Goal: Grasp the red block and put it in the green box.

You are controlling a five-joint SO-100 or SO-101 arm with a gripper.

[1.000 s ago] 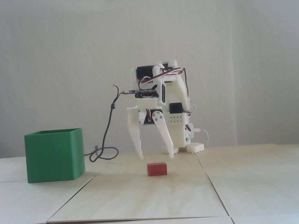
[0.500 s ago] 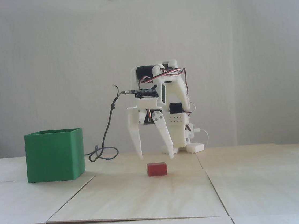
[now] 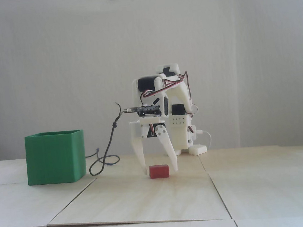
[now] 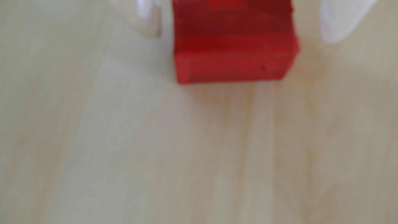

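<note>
The gripper (image 3: 160, 171) has dropped since half a second ago: then its fingers hung above the block, and now their tips reach down to the block's level, one on each side. The arm's upper links have folded lower too, and the black cable (image 3: 105, 154) has slumped into a looser loop on the tabletop (image 3: 139, 199). The block has not moved. That puts the task at the end of the descent, with the squeeze seemingly next and nothing lifted yet.

The fingers stand wide apart and hold nothing. In the fixed view the left fingertip (image 3: 144, 171) sits just beside the block's left end and the right one (image 3: 175, 168) just beside its right end. The wrist view is badly blurred, but it seems to show a gap of bare wood between each white fingertip (image 4: 149, 23) and the block, so contact is probably not made.

The block (image 3: 159, 171) is a small matte red brick, wider than tall, lying flat on the pale wood. In the wrist view its top face reads darker than the front, with blurred edges (image 4: 234, 43).

The box (image 3: 54, 158) stands open-topped well to the left in the fixed view, far larger than the block.
</note>
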